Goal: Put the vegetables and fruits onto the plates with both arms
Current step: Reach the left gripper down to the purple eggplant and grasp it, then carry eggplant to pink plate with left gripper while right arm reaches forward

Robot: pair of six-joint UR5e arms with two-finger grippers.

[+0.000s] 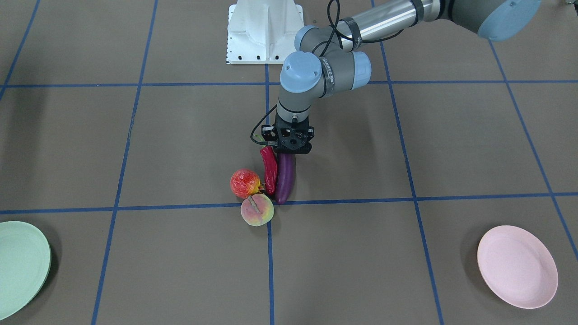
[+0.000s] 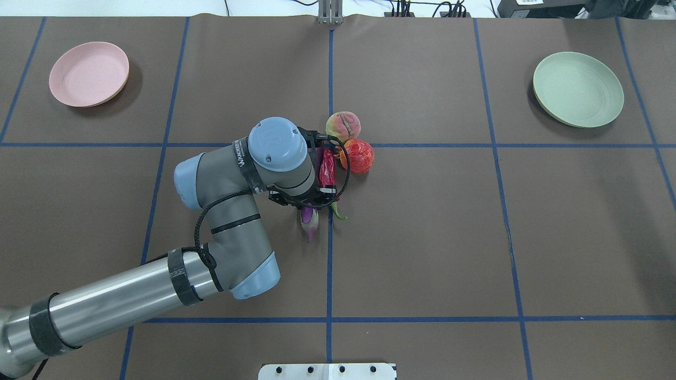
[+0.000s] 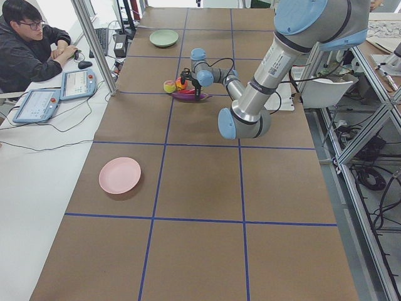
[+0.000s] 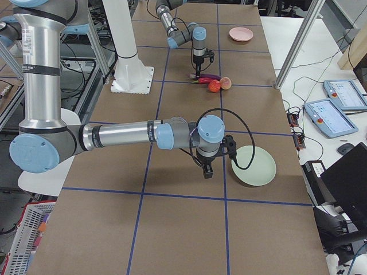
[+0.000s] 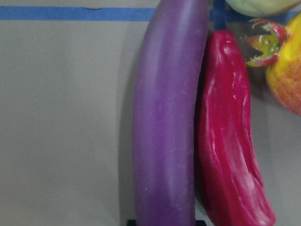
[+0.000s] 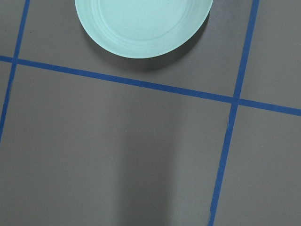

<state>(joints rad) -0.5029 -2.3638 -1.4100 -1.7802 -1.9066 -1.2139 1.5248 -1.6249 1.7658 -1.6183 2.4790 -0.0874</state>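
The purple eggplant [image 1: 285, 178] and the dark-red chili [image 1: 270, 169] lie side by side on the table, touching. The pomegranate-like fruit [image 1: 244, 183] and the peach [image 1: 257, 210] sit against their tips. My left gripper [image 1: 289, 146] is low over the eggplant's cap end; its fingers are hidden, so I cannot tell whether it grips. The left wrist view shows the eggplant [image 5: 164, 122] and chili [image 5: 230, 141] very close. My right gripper [image 4: 207, 171] hangs beside the mint green plate [image 4: 253, 165]; it is open. The pink plate [image 1: 517, 266] holds nothing.
The green plate [image 2: 578, 88] stands far right in the overhead view, the pink plate [image 2: 88, 74] far left. Blue tape lines grid the brown table. The white base block [image 1: 264, 31] is at the robot's edge. An operator [image 3: 28, 44] sits at the side desk.
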